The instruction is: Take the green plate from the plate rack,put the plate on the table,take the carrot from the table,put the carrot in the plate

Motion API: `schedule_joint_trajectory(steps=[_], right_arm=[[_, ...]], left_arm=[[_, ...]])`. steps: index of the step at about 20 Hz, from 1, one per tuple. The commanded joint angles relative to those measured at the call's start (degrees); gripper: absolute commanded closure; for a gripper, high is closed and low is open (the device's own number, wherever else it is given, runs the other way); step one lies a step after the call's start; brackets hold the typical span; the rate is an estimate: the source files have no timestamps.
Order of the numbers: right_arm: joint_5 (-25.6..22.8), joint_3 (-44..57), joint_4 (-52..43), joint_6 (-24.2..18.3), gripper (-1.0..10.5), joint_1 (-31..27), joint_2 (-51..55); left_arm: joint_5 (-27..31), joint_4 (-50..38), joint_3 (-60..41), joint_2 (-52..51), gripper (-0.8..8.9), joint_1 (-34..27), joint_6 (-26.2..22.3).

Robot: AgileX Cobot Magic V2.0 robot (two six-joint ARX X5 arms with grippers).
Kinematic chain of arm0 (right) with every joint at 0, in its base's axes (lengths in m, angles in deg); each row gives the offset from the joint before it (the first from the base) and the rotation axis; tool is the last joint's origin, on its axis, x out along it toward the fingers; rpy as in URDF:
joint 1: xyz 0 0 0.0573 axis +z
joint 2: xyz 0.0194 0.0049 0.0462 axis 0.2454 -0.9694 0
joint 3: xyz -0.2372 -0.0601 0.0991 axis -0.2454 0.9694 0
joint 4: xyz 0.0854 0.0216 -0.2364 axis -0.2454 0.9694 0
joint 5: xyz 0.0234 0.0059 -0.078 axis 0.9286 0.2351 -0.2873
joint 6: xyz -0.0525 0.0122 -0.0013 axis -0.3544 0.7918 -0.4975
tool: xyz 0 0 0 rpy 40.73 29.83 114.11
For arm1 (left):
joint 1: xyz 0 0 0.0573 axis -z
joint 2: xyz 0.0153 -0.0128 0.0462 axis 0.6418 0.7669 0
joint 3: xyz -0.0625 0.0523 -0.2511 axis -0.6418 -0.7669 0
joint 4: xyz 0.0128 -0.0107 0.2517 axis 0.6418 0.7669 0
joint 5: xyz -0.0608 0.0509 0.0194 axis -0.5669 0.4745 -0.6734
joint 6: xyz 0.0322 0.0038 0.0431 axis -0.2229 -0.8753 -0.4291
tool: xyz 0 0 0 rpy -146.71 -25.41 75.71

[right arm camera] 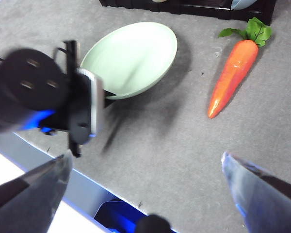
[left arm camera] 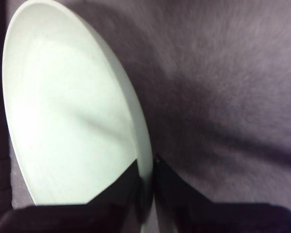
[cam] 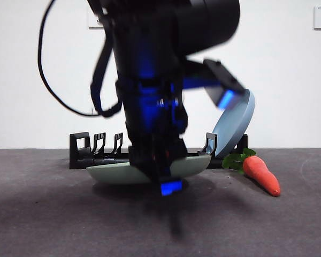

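The green plate (cam: pixel 117 172) lies nearly flat, low over the desk (cam: pixel 53 214), just in front of the plate rack (cam: pixel 91 152); whether its underside touches the desk cannot be told. The left claw (left arm camera: pixel 146 180) grips it at the near rim: in the left wrist view the two black jaws are drawn close together with the thin edge of the plate pinched between them, one jaw over the pale inner face, the other against the outside. From the front the arm comes down big and dark over the middle of the plate, hiding its centre, and the plate's wide axis runs left to right across the view.

The carrot (cam: pixel 261 174) lies on the desk to the right of the plate, apart from it. Its green leaves sit close to the end of the rack and its pointed tip aims away from the rack toward the near side, so its long axis runs slantwise, roughly front to back.

A blue plate (cam: pixel 236 126) stands tilted in the rack's right end, behind the carrot's leaves.

The right claw (right arm camera: pixel 145 167) hangs above the desk on the near side with its jaws spread wide, holding nothing and touching nothing.
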Motion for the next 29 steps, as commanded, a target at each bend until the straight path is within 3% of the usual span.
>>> schedule_joint_trajectory(steps=[1, 6, 9, 16, 19, 24, 29], right_arm=[[0.09, -0.17, -0.24, -0.24, 2.9, 0.09, 0.02], [0.07, -0.17, -0.26, -0.24, 2.9, 0.09, 0.02], [0.07, -0.17, -0.26, -0.24, 2.9, 0.09, 0.02], [0.07, -0.17, -0.09, -0.24, 2.9, 0.09, 0.0], [0.02, -0.17, -1.05, -0.26, 2.9, 0.09, -1.36], [0.02, -0.17, -6.38, 0.11, 2.9, 0.09, -7.52], [-0.98, -0.17, -18.86, 2.84, 2.9, 0.26, -19.23]], left_arm=[[1.77, -1.14, -0.24, 2.12, 8.19, 0.33, -0.42], [-1.25, -1.01, -0.24, 3.8, 8.01, 0.57, 2.99], [-1.22, -0.37, -0.24, 3.76, 5.42, 0.9, 4.63], [-1.11, 2.67, -0.15, -0.52, 4.91, 1.03, 8.79], [-2.25, 5.9, -0.15, -8.07, 3.69, 1.62, 13.4], [-10.56, 9.51, -0.15, -25.94, 3.7, 2.34, 22.71], [-16.83, 9.53, -0.15, -44.63, 3.71, 2.36, 30.01]])
